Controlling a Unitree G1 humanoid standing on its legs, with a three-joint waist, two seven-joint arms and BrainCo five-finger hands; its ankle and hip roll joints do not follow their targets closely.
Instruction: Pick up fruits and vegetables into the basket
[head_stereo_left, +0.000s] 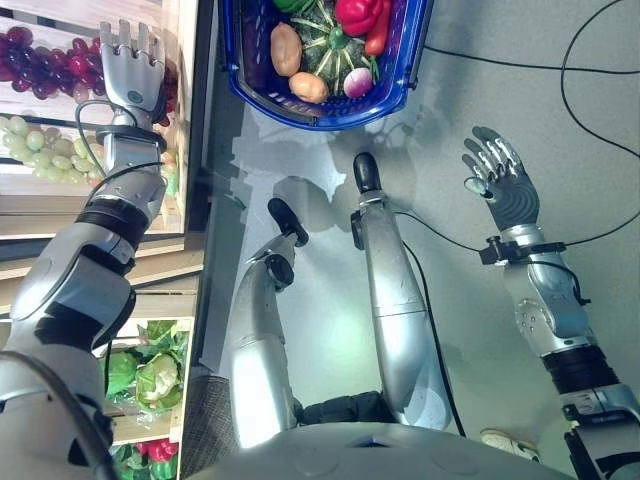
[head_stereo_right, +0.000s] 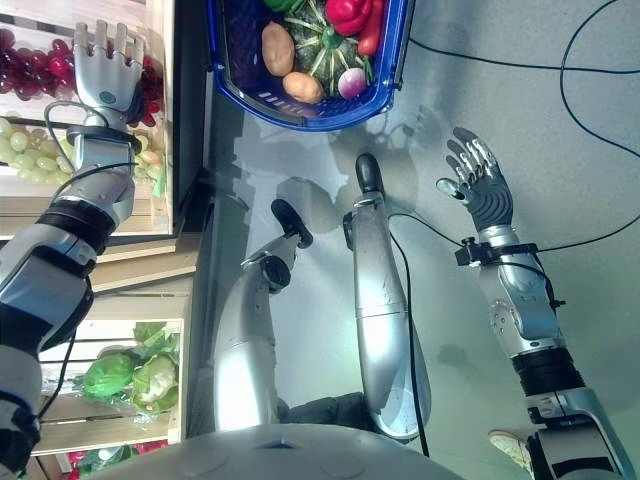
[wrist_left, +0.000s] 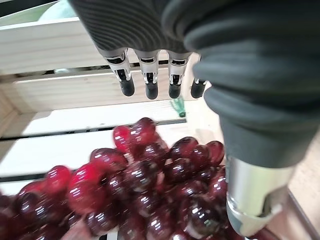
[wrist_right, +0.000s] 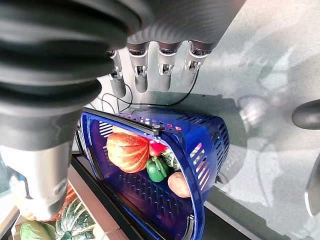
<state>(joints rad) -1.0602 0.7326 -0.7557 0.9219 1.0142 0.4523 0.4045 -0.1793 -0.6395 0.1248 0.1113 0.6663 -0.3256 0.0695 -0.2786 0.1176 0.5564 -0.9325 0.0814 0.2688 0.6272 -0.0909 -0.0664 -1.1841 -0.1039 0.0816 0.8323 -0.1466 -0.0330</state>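
My left hand (wrist_left: 150, 75) hung over the red grapes (wrist_left: 145, 185), fingers straight and spread, holding nothing. The grapes lay in a wooden crate (head_stereo_left: 40, 15), with green grapes (head_stereo_left: 40, 150) beside them (cabbages (head_stereo_left: 140, 375) in the crate nearer me). My right hand (head_stereo_left: 500, 185) was off to the side above the floor, open wide and empty. Further out stood the blue basket (head_stereo_left: 400, 90), already holding a potato (head_stereo_left: 285, 48), a squash (head_stereo_left: 330, 45) and a red pepper (head_stereo_left: 358, 14).
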